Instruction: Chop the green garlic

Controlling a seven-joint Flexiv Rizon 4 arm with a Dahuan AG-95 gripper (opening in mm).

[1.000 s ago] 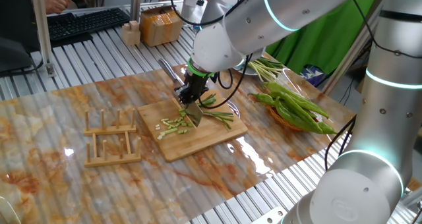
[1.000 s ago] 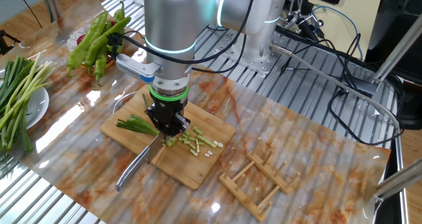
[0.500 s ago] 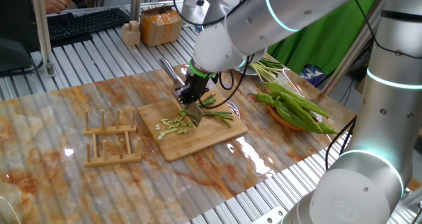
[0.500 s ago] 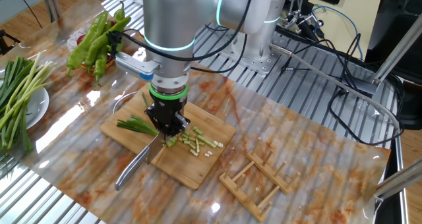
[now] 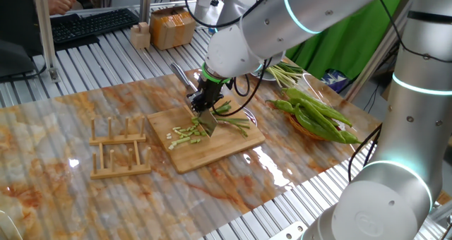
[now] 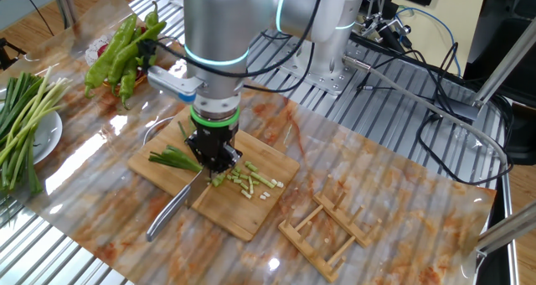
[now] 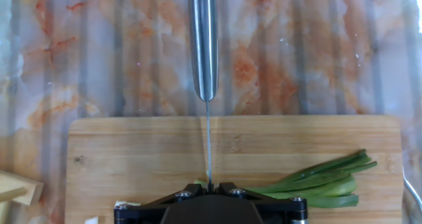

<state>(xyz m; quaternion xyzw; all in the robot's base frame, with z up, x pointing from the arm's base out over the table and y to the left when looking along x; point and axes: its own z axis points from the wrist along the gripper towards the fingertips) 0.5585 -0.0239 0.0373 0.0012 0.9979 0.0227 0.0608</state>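
A: Chopping is mid-course: the black two-finger gripper [image 6: 213,162] is clamped on the steel-handled knife [image 7: 204,46], blade down on the thin green garlic stalks [image 5: 232,119] lying on the pale wooden cutting board [image 6: 256,220].

B: Next, I'd judge, lift and step toward the uncut length.

A: The hand view [image 7: 316,184] shows that length; the fixed views better show the cut bits [image 6: 251,182].

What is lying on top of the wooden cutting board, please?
Cut garlic bits, uncut green stalks, and the knife held by the gripper. The spot beneath the gripper is hidden.
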